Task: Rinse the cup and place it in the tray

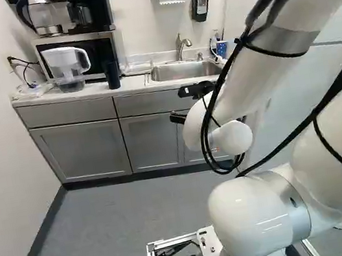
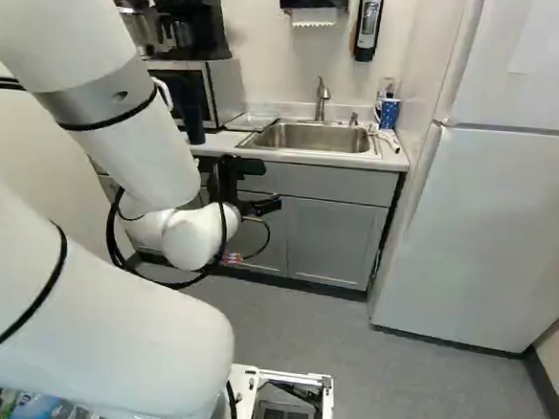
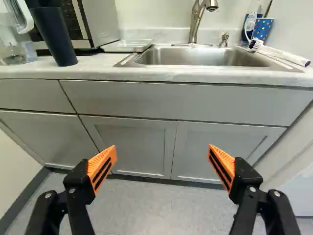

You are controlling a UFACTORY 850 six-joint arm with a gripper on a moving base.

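The claw [image 2: 272,186] hangs in front of the cabinets, lower than the countertop, its two fingers spread wide apart with nothing between the orange pads [image 3: 102,169]. Ahead of it and above are the drawer fronts [image 3: 176,102] and cabinet doors [image 3: 134,144], and over those runs the pale counter [image 3: 93,71].

Set into the counter is a metal sink [image 3: 200,58] with a faucet [image 3: 196,22] rising behind it. Just beside the sink, on the microwave's side, lies a flat, clear tray [image 3: 128,46]. The dark cup [image 3: 55,36] stands upright on the counter, between a clear pitcher [image 1: 68,68] and the tray, in front of the microwave [image 1: 94,51]. It is well apart from the claw.

At the sink's other end stand a blue dotted cup [image 3: 262,28] and a bottle [image 3: 250,22], with a white-handled brush [image 3: 281,54] near them. A fridge [image 2: 504,225] fills the right of the right base view.
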